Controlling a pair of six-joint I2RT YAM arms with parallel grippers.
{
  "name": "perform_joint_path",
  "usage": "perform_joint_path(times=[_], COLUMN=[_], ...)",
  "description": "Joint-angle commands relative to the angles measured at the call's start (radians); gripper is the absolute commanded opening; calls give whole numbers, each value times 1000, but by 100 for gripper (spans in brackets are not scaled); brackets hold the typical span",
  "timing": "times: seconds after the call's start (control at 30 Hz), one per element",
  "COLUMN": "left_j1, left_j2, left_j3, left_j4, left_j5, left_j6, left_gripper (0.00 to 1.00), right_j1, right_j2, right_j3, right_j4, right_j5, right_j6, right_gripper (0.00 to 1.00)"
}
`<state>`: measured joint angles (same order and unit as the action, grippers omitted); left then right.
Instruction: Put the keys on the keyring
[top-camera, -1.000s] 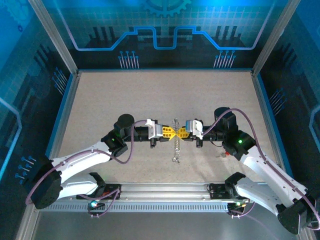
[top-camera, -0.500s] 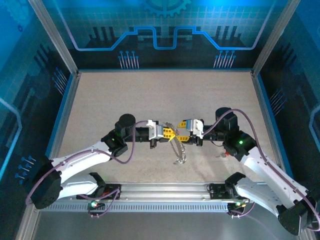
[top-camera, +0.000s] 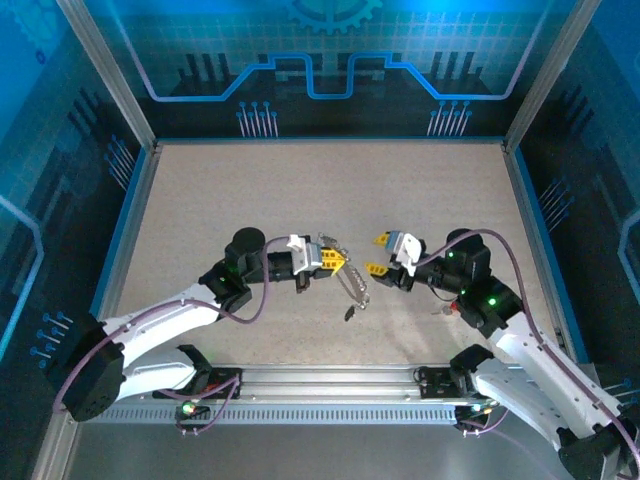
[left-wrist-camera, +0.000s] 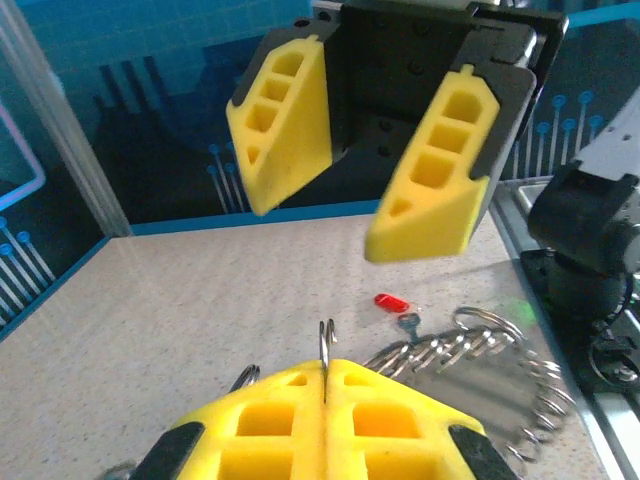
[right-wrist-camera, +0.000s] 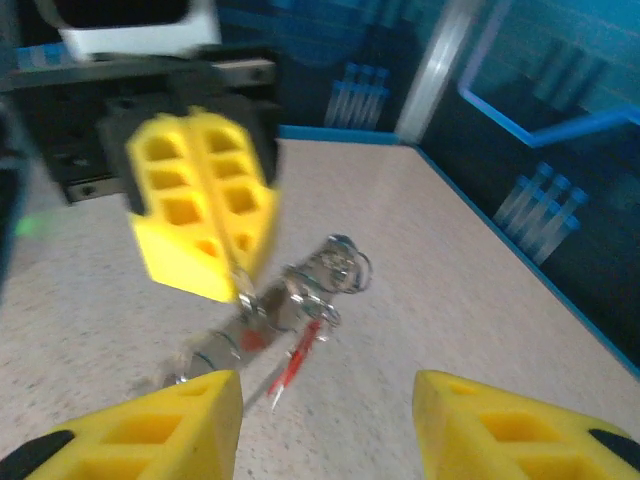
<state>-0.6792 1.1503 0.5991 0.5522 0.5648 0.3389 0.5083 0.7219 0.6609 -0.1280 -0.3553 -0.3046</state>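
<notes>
Left claw (top-camera: 338, 260), pressed together, pinches the keyring (top-camera: 353, 289), which hangs from its tips above the desk (top-camera: 250, 190); right claw (top-camera: 378, 254), spread, faces it, apart.

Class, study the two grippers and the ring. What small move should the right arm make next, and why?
Probably lower the right gripper toward the red-headed key lying loose on the table and close on it. The left gripper is shut on the keyring, while the right's jaws stand open, empty and apart from the ring.
</notes>
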Motion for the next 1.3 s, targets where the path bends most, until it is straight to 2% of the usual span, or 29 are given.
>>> perform_joint_path(times=[0.0,0.07,0.13,0.2,0.3,0.47,0.63,0.73,0.9,1.03,1.27], left_j1=[37,62,83,105,125,160,159,159,156,142,107], left_j2=[-37,-36,-29,-10,12,36,55,49,10,10,12], left_j3=[-7,-3,7,27,39,18,17,21,33,37,42], left_j4=[60,49,25,-18,-60,-44,-68,-65,-146,-175,-211], left_j5=[0,18,32,59,88,105,107,113,90,77,74], left_j6=[-14,-33,-59,-61,-24,0,18,11,54,70,100], left_gripper=[0,0,0,0,0,0,0,0,0,0,0], right_j1=[-22,-46,-90,-108,-166,-398,-548,-550,-554,-562,-723], right_j2=[-16,-4,19,35,48,74,170,192,162,177,268], right_j3=[36,74,81,55,5,-78,-121,-124,-168,-204,-214], right_j4=[-137,-301,-414,-494,-574,-627,-686,-706,-711,-684,-607], right_j5=[465,652,661,663,625,395,304,323,400,419,354], right_j6=[373,652,818,954,1068,1104,1130,1199,1273,1283,1191], right_gripper=[51,60,61,57,51,45,43,44,33,32,36])
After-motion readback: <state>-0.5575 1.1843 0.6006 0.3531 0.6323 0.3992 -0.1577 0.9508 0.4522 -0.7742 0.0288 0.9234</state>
